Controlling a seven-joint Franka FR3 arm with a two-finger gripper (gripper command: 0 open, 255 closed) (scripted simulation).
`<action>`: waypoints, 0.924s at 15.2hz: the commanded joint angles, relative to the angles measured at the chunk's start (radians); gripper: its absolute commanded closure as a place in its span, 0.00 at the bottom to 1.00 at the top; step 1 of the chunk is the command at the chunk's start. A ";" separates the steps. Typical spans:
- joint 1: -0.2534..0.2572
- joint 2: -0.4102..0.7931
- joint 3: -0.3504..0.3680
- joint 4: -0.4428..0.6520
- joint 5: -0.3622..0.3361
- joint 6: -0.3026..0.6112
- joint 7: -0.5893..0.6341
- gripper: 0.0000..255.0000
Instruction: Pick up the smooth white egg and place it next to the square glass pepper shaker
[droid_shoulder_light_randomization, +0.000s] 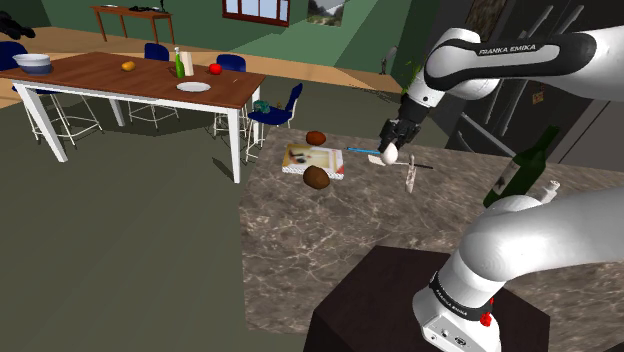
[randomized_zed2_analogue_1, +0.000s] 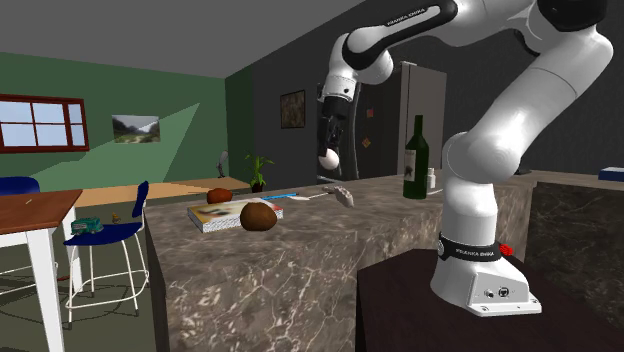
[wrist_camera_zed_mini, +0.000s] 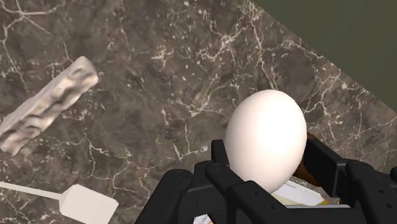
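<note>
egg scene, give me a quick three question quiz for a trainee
1. True or false: the gripper holds the egg clear above the counter.
2. Which of these stands on the counter? A) a green bottle B) a kettle C) a toaster
3. Fill in: the egg's colour is ____.

Key: 1 true; 2 A; 3 white.
</note>
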 joint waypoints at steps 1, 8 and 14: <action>0.001 -0.001 0.003 0.015 0.001 -0.016 0.003 1.00; -0.092 -0.046 -0.139 0.030 -0.093 -0.093 -0.159 1.00; -0.149 -0.031 -0.270 0.091 -0.165 -0.145 -0.305 1.00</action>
